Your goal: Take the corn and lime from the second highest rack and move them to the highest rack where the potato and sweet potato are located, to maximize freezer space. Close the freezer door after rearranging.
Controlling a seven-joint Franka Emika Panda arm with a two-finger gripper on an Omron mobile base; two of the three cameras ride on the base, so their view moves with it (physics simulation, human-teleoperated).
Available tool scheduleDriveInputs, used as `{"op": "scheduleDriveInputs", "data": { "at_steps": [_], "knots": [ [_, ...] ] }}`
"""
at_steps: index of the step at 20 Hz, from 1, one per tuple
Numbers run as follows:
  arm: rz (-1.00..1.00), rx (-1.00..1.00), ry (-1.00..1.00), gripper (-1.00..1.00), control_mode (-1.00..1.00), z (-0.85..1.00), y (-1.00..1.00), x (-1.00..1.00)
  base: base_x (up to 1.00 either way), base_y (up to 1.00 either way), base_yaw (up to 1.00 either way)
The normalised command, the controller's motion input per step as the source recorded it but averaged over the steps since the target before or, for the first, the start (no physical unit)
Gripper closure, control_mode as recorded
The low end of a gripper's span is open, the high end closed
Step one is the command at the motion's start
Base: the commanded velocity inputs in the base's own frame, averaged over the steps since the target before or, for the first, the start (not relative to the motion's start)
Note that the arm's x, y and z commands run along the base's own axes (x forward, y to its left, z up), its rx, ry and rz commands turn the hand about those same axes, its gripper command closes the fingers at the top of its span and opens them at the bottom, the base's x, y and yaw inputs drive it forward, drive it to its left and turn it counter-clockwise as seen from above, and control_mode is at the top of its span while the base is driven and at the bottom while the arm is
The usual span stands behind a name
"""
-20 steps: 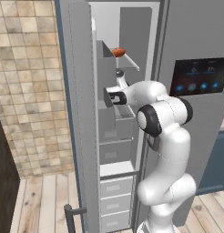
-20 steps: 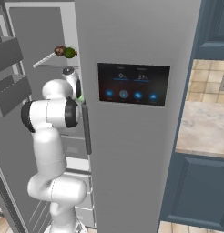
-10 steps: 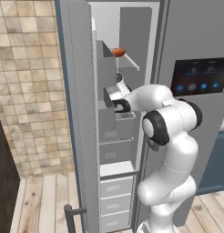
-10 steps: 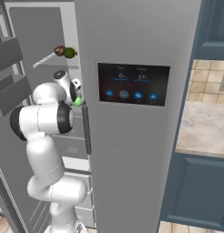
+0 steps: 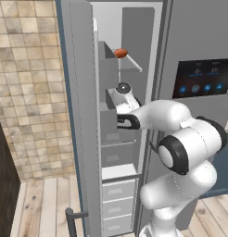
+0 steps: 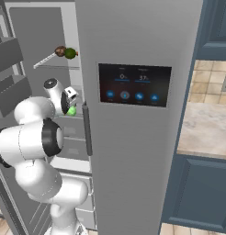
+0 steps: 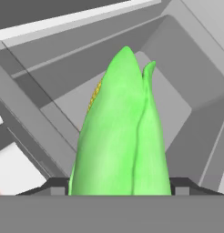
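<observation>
pincer (image 7: 119,193) clamped on corn (image 7: 120,132) | inside freezer (image 5: 129,28), below top rack (image 6: 53,62) | risk: husk tip snags rack's front rail, corn slips

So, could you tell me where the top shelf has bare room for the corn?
The top shelf looks bare along its lower-left stretch. Its far end is crowded by the brown potato, a green item and the sweet potato. The corn sits in the gripper.
</observation>
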Motion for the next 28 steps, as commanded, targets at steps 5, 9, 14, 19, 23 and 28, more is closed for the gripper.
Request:
{"op": "scheduleDriveInputs", "data": {
  "at_steps": [5, 9, 14, 19, 23, 28],
  "knots": [
    [-0.02, 0.08, 0.00, 1.00, -1.00, 0.46, -0.34, -0.95, 0.00, 0.00, 0.00],
    [-0.02, 0.07, -0.01, 1.00, -1.00, 0.90, -0.36, -0.99, 0.00, 0.00, 0.00],
    [-0.01, 0.09, -0.08, 1.00, -1.00, 1.00, -0.23, -1.00, 0.00, 0.00, 0.00],
    [-0.02, 0.10, -0.07, 1.00, -1.00, 1.00, -0.22, -0.99, 0.00, 0.00, 0.00],
    [-0.02, 0.08, -0.08, 1.00, -1.00, 1.00, -0.05, -0.71, 0.00, 0.00, 0.00],
    [-0.02, 0.07, -0.13, 1.00, -1.00, 1.00, 0.00, -0.19, 0.00, 0.00, 0.00]
  ]
}}
